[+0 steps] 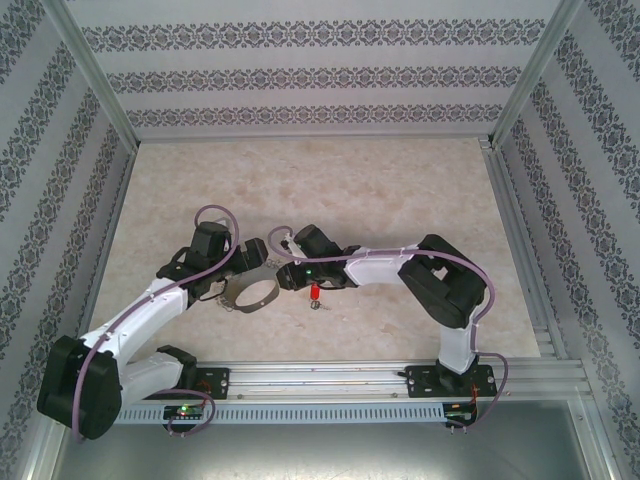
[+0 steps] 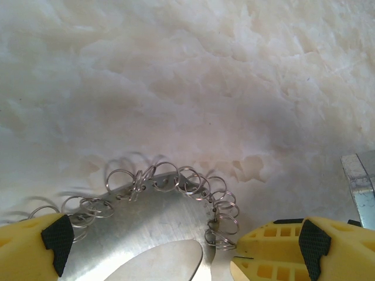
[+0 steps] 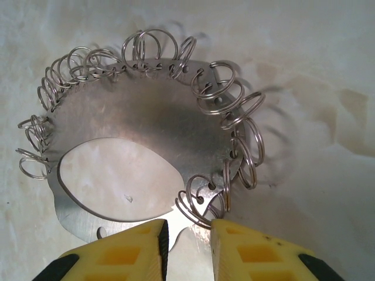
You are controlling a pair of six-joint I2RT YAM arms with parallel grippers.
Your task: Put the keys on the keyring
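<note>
- The flat grey metal keyring (image 1: 255, 292), fringed with small silvery wire rings, is lying on the pale marbled desk (image 1: 400, 200) between both arms.
- The tiny red-headed key (image 1: 314, 292) is lying just right of the keyring, its silver end pointing toward the arm bases. The right arm is sitting nearer.
- The right gripper (image 3: 187, 234) is straddling the keyring's rim, jaws narrow; I cannot tell whether it is clenched.
- The left gripper (image 2: 183, 243) is gaping, released, in the air above the keyring.
- Open desk is stretching beyond the keyring.

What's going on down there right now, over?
Left gripper wide open, hovering above keyring. Right gripper narrow at keyring's edge, grip unclear. Red key on table, apart from keyring. Nothing blocking.
</note>
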